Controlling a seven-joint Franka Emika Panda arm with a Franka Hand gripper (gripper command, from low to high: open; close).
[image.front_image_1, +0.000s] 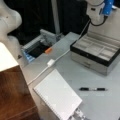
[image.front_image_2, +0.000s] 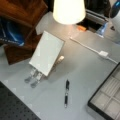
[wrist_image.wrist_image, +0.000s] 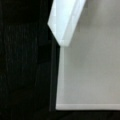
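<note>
Wrist view gives me only a pale surface by a dark edge, so I cannot tell how my jaws stand. My gripper (image.front_image_1: 97, 15) hangs above the divided box (image.front_image_1: 95, 50), touching nothing. The pen (image.front_image_1: 93, 89) lies well apart from it. I judge this an approach; descending calls for lining up over one compartment.

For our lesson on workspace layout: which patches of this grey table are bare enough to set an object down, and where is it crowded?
Bare patches: between the notebook and the pen, and between the pen and the compartment box. It is crowded by the white cable near the notebook's upper edge. The gripper hangs above the box.
</note>
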